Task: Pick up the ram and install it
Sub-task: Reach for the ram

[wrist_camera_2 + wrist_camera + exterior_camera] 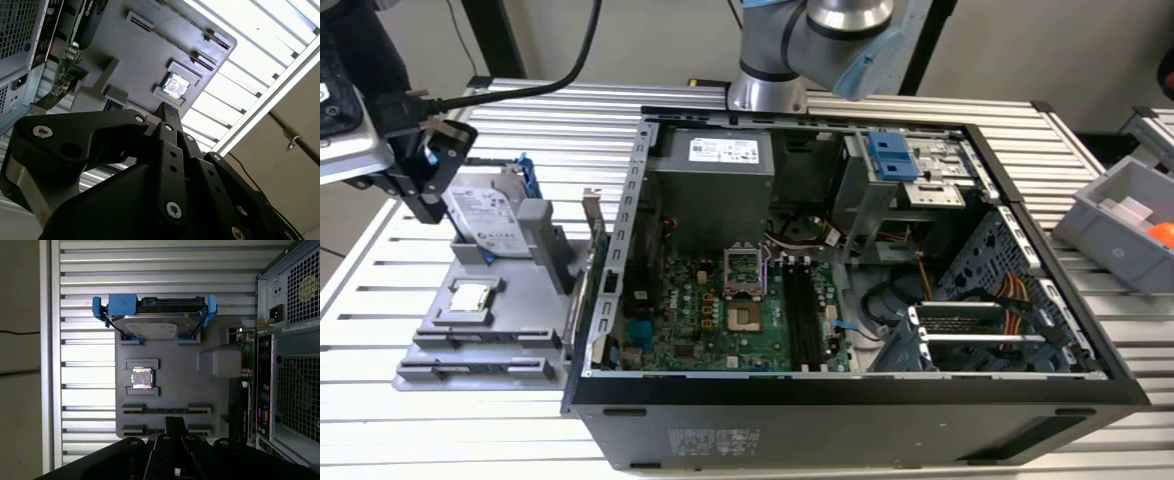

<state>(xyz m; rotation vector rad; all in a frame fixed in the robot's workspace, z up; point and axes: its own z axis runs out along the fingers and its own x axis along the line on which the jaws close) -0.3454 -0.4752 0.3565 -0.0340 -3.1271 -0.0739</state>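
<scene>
Gripper: at the exterior view's far left we see the black gripper [427, 200] hanging above the grey holder [507, 305], close to the hard drive [491, 215].
Jaws: in both wrist views the two fingers meet at the tip [167, 112] [175, 423], pressed together with nothing between them.
Hard drive: it sits in its blue frame, propped on edge at the holder's far end.
Chip: a small square silver chip [471, 296] lies flat in its pocket, between the drive and the two slot rows.
Ram: in the first wrist view we take the thin dark strip [167, 409] in the slot row just beside the chip for the ram on edge. Its chips and label are not visible to us.
Card: a green card [245, 400] stands on edge between the holder and the case.
Computer case: it lies open on the slatted table [454, 430], with the motherboard [707, 310] facing up.
Bin: a grey bin [1121, 230] sits at the exterior view's right, well apart from the gripper.
</scene>
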